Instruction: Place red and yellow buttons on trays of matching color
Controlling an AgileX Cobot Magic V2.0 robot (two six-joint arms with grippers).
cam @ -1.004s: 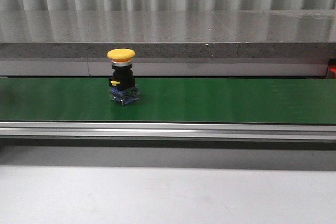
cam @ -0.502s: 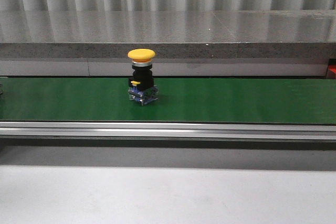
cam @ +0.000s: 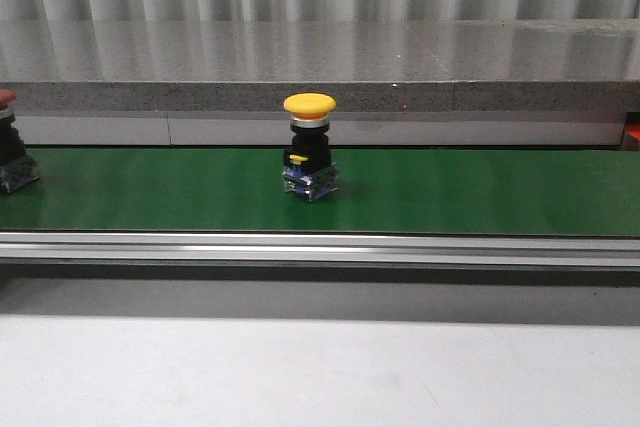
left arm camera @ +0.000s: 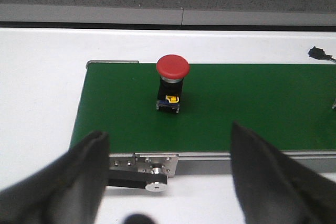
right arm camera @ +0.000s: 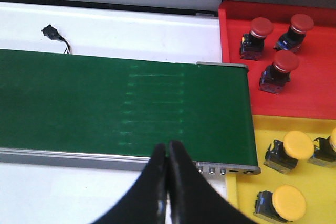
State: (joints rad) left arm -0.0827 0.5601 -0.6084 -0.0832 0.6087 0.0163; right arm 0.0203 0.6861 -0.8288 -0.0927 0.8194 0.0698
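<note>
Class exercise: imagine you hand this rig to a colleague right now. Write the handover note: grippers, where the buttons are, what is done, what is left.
Left gripper: open, empty, above the belt's start.
Right gripper: shut, empty, by the belt's end.
On the green belt: yellow button upright mid-belt; red button upright near the start.
Done: three red buttons in the red tray; at least three yellow ones in the yellow tray.
Left: both belt buttons into matching trays.

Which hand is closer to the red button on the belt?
Left. The left hand hangs open just before the red button on the green belt. The right hand sits shut at the belt's other end.
</note>
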